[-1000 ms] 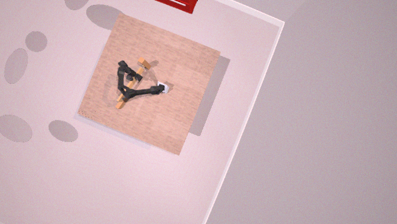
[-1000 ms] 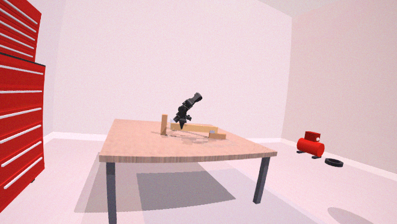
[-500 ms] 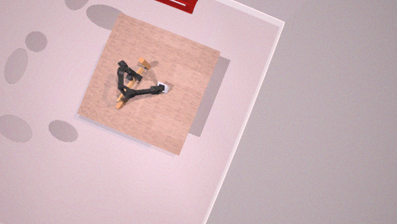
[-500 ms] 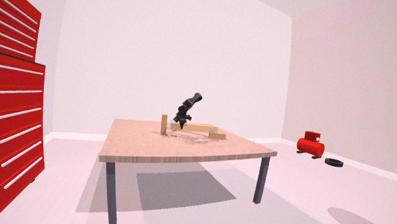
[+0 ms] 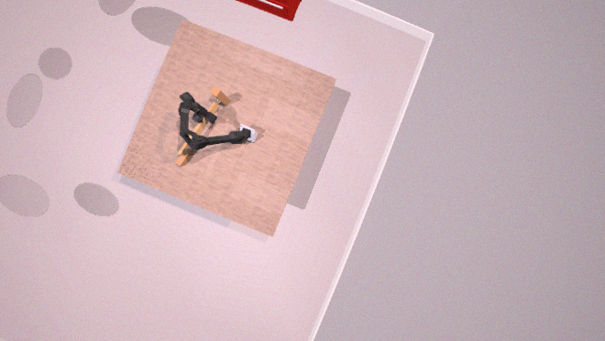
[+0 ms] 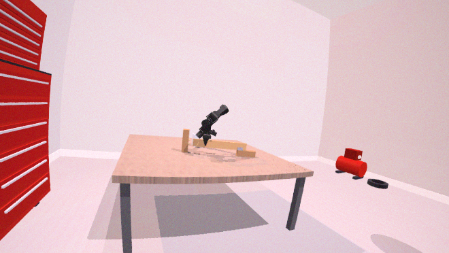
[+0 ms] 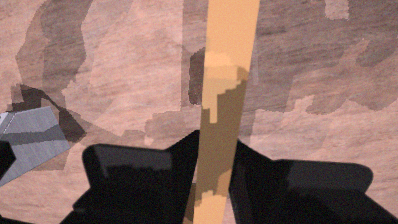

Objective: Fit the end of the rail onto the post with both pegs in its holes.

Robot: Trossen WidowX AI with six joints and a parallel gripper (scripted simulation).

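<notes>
The gripper (image 5: 205, 120) (image 6: 205, 144) (image 7: 218, 142) is shut on the long wooden rail (image 5: 199, 130) (image 6: 224, 145) (image 7: 231, 30), nearer its post end than its far end. The rail runs between the fingers in the wrist view and looks roughly level in the exterior view. Its far end is at the bracket (image 6: 239, 149) on the low footboard block (image 5: 181, 160) (image 6: 247, 154); the exact seating is unclear. The short upright post (image 5: 221, 95) (image 6: 185, 141) stands beyond the near end, with a small visible gap. The pegs and rail holes are too small or hidden to judge.
The wooden table (image 5: 238, 188) (image 6: 150, 166) carries the parts and the arm's white base (image 5: 250, 133). The arm's elbow (image 5: 196, 142) hangs over the rail. A grey metallic piece (image 7: 37, 135) shows at the wrist view's left edge. A red tool cabinet (image 6: 24, 136) stands off the table.
</notes>
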